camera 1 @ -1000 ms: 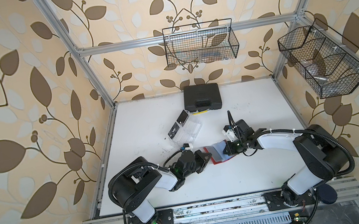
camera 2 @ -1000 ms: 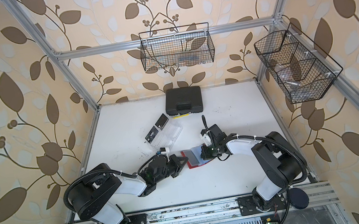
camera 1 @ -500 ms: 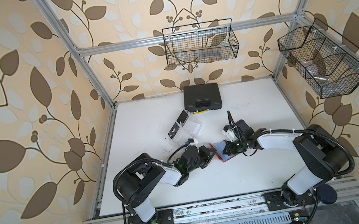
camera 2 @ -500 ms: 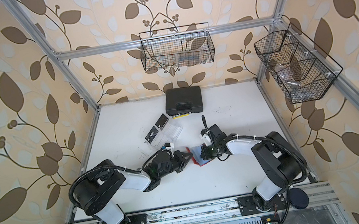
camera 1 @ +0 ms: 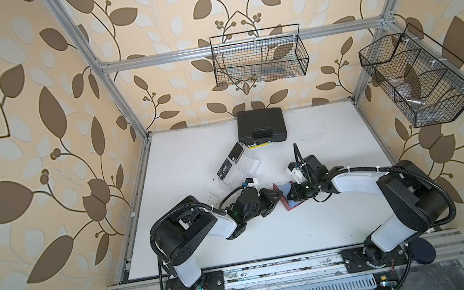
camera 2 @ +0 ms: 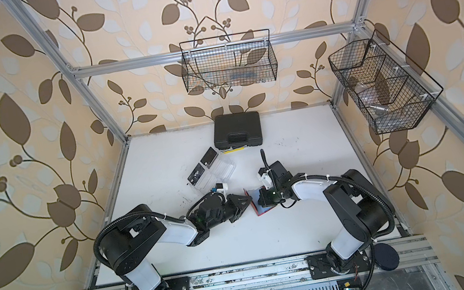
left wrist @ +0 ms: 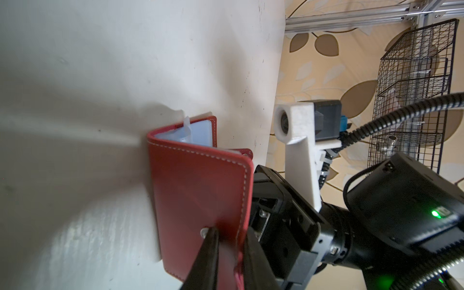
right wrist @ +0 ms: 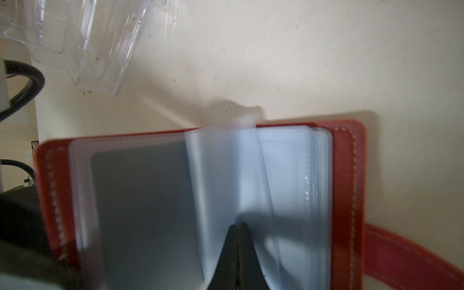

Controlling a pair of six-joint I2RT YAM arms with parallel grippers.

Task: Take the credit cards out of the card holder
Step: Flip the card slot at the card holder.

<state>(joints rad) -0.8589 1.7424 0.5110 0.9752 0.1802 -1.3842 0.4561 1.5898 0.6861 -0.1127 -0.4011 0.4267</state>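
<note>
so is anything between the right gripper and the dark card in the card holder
Yes: the dark card sits inside a frosted plastic sleeve of the red card holder, so that plastic covers it. A loose sleeve page stands up at the shut right gripper, beside the card.

Low in frame, the left arm [camera 1: 225, 223] and right arm [camera 1: 356, 183] show black joints, white shells, ribbed black cables [left wrist: 391, 114] and green lights [left wrist: 435, 214].
</note>
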